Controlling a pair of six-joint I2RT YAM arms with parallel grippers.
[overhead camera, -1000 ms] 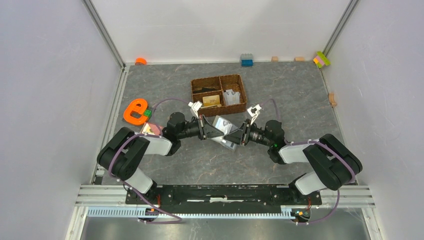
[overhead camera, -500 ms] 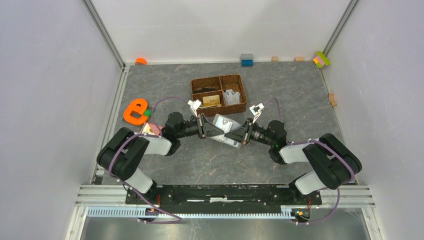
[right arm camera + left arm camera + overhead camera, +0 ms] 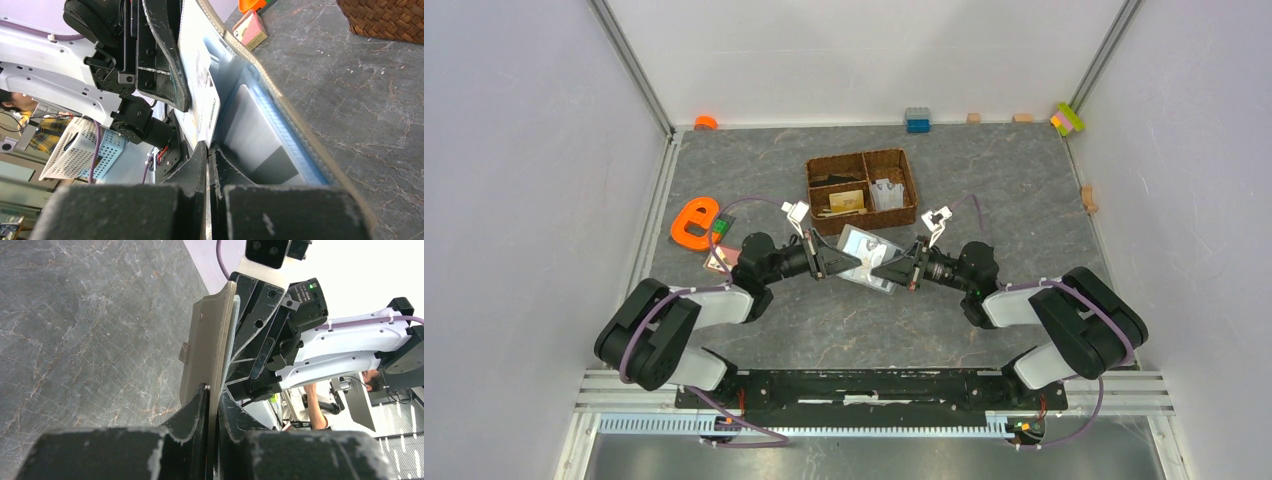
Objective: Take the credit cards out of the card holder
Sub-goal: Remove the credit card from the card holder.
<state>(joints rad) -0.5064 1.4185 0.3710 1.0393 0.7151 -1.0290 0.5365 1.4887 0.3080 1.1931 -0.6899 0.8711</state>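
We hold the card holder (image 3: 864,258) open between the arms. The left jaws are clenched on its olive flap, and the right jaws are clenched on what looks like a pale credit card (image 3: 202,85). We judge a straight pull along the pocket best, with the left side steady. Pale walls (image 3: 524,200) enclose the grey marbled counter (image 3: 1024,200), which carries a woven basket (image 3: 912,190), an orange letter e (image 3: 694,222) and a blue brick (image 3: 917,120).

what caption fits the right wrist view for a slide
Right gripper pinches a pale card by its edge inside the open card holder, whose flap the left gripper clamps.
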